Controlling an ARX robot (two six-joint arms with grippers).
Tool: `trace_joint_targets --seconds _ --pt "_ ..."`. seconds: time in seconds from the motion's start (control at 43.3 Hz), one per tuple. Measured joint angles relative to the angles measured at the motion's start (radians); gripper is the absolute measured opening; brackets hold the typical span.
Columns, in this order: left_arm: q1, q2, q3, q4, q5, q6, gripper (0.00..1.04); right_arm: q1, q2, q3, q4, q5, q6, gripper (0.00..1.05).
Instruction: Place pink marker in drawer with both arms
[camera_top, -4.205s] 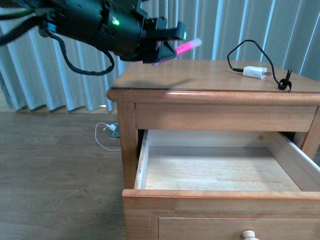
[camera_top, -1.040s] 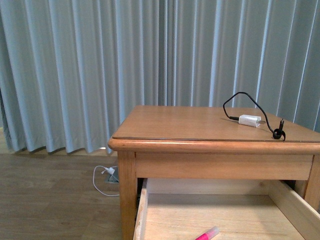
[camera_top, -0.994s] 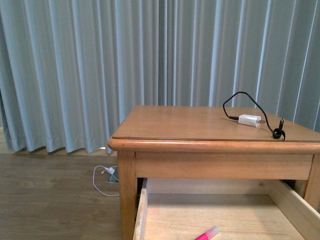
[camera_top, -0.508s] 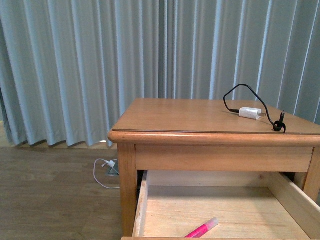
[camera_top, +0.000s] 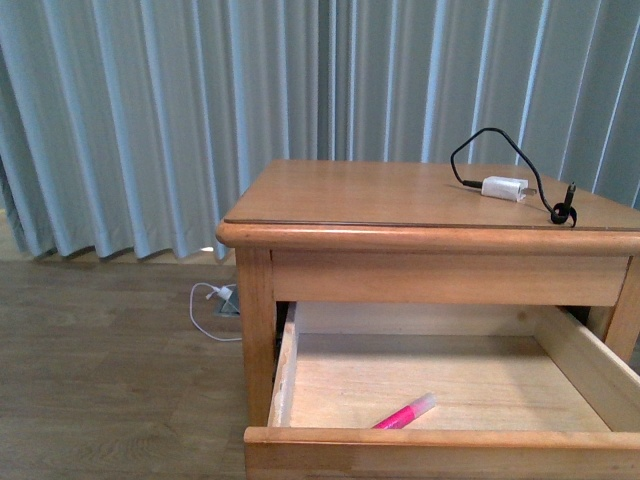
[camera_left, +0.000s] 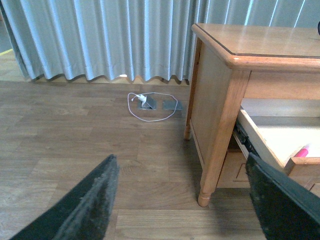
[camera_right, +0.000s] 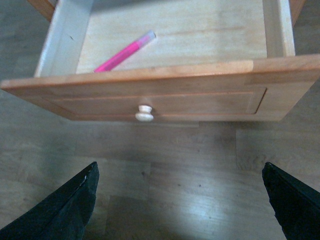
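Observation:
The pink marker (camera_top: 405, 411) lies loose on the pale floor of the pulled-out upper drawer (camera_top: 440, 445), close behind its front board. The right wrist view looks down on the marker (camera_right: 125, 51) and the drawer front (camera_right: 200, 95) with its small round knob (camera_right: 144, 113). My right gripper (camera_right: 180, 197) is open, hovering over the floor in front of the drawer. My left gripper (camera_left: 182, 192) is open too, low beside the cabinet, where the marker's tip (camera_left: 302, 151) shows over the drawer wall. Neither arm appears in the front view.
A white charger plug (camera_top: 503, 188) with a black cable lies on the cabinet top (camera_top: 350, 195). Another white cable and floor sockets (camera_left: 150, 104) sit on the wood floor by the curtain (camera_top: 150, 110). The cabinet leg (camera_left: 212, 165) stands near the left gripper.
The left arm that held the marker above the cabinet top has left the front view, and the marker now lies in the drawer. The camera view has tilted down over the last second.

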Motion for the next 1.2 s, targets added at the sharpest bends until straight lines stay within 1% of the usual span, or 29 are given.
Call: trace_joint_targets --seconds 0.046,0.092,0.116,0.208,0.323,0.508,0.624,0.832,0.924,1.202 --pt "0.000 0.000 0.000 0.000 0.000 0.000 0.86 -0.011 0.070 0.016 0.004 -0.012 -0.019 0.96" --pt "0.000 0.000 0.000 0.000 0.000 0.000 0.97 -0.020 0.156 0.037 0.020 -0.021 -0.030 0.96" --pt "0.000 0.000 0.000 0.000 0.000 0.000 1.00 -0.022 0.187 0.044 0.028 -0.024 -0.031 0.96" --pt "0.000 0.000 0.000 0.000 0.000 0.000 0.98 -0.024 0.304 0.074 0.063 -0.027 -0.026 0.96" --pt "0.000 0.000 0.000 0.000 0.000 0.000 0.99 -0.022 0.426 0.110 0.111 -0.028 -0.009 0.96" --pt "0.000 0.000 0.000 0.000 0.000 0.000 0.99 0.003 0.615 0.179 0.198 0.009 0.013 0.96" --pt "0.000 0.000 0.000 0.000 0.000 0.001 0.99 0.016 0.709 0.213 0.265 0.011 0.036 0.96" --pt "0.000 0.000 0.000 0.000 0.000 0.000 0.99 0.060 0.891 0.278 0.482 0.050 0.080 0.96" --pt "0.000 0.000 0.000 0.000 0.000 0.000 0.99 0.076 0.965 0.324 0.603 0.099 0.079 0.96" --pt "0.000 0.000 0.000 0.000 0.000 0.000 0.99 0.110 1.172 0.455 0.871 0.218 0.084 0.96"
